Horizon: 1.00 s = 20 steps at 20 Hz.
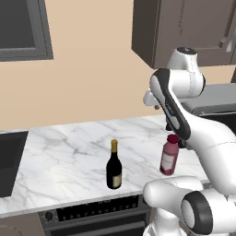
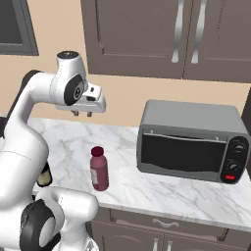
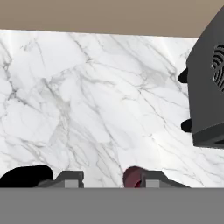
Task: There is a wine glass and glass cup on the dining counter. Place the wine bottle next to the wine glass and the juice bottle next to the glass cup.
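- Your jaws (image 2: 82, 113) hung empty, fingers set narrowly apart, above the veined marble desk (image 1: 69, 152).
- Below them stood the stout red-purple juice bottle (image 2: 99, 169); the slim dark wine bottle (image 1: 114, 166) stood farther off.

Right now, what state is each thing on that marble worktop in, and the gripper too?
wine bottle: upright, gold foil top on, standing free.
juice bottle: upright, red cap on, not held.
toaster oven: door shut, on the worktop by the juice bottle.
gripper: above the worktop, holding nothing; how wide the jaws stand is hard to tell.
upper cabinets: doors closed.
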{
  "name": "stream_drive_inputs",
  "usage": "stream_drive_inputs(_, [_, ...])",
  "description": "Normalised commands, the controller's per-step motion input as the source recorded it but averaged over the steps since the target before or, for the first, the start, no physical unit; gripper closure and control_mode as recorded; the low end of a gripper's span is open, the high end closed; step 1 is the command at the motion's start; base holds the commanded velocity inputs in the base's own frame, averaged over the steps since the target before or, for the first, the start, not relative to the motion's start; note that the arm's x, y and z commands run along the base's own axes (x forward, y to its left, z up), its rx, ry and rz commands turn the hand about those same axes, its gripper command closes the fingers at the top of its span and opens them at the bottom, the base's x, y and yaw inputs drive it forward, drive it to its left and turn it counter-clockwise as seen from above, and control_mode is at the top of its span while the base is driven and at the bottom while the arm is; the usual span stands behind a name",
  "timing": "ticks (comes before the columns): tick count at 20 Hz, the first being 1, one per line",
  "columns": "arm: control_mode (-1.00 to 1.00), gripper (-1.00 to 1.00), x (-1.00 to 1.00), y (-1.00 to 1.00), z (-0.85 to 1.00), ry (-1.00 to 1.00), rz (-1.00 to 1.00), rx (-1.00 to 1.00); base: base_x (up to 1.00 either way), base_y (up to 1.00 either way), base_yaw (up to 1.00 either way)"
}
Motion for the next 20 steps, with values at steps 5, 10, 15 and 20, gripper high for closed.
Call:
stream_drive_inputs(5, [-1.00, -1.00, -0.13, -0.02, -0.02, -0.02, 0.00, 0.00, 0.00, 0.00, 0.00])
stream_drive_inputs(10, [-1.00, -1.00, -0.41, -0.14, -0.02, -0.25, 0.01, 0.00, 0.00, 0.00, 0.00])
stream_drive_inputs(15, [-1.00, -1.00, -0.42, -0.33, -0.10, -0.20, 0.11, 0.04, 0.00, 0.00, 0.00])
stream_drive_inputs(20, [-1.00, -1.00, -0.17, -0.33, -0.20, 0.00, 0.22, 0.00, 0.00, 0.00, 0.00])
